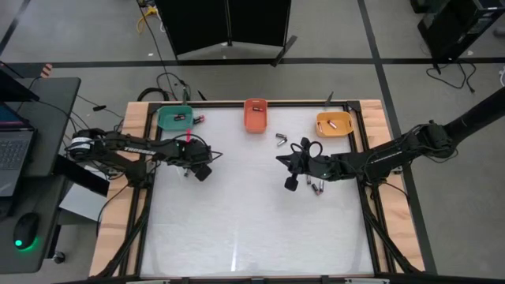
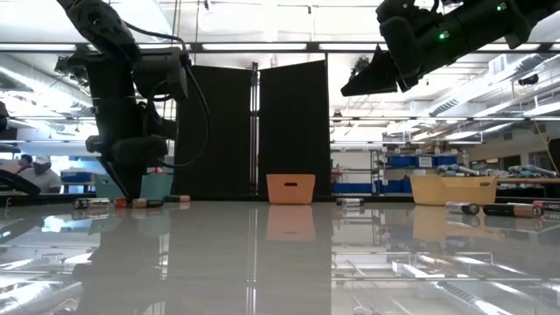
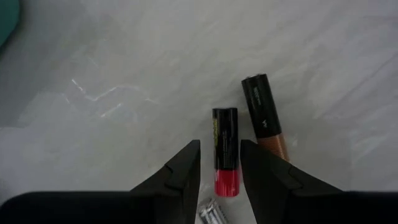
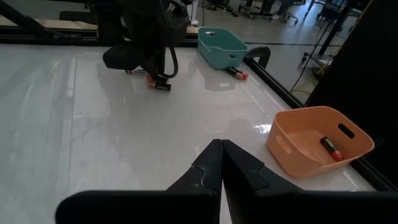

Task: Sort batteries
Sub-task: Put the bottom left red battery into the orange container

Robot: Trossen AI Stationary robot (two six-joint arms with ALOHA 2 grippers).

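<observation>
A black battery with a red end (image 3: pixel 225 152) lies on the white table, and my left gripper (image 3: pixel 221 163) stands open over it, pointing steeply down, one finger on each side of the red end; a sliver of table shows on both sides. Beside it lie a black battery with a copper end (image 3: pixel 264 121) and a silvery one (image 3: pixel 213 213). In the high view my left gripper (image 1: pixel 190 169) is just in front of the teal bin (image 1: pixel 174 118). My right gripper (image 4: pixel 222 155) hangs shut above the table's middle right (image 1: pixel 280 160), with nothing in it.
An orange bin (image 1: pixel 255 115) with a battery (image 4: pixel 330 148) stands at the far middle, a yellow bin (image 1: pixel 334 124) at the far right. Loose batteries (image 1: pixel 317 188) lie beside the teal bin (image 1: pixel 197 118), near the orange bin (image 1: pixel 280 140) and under the right arm. The near half is bare.
</observation>
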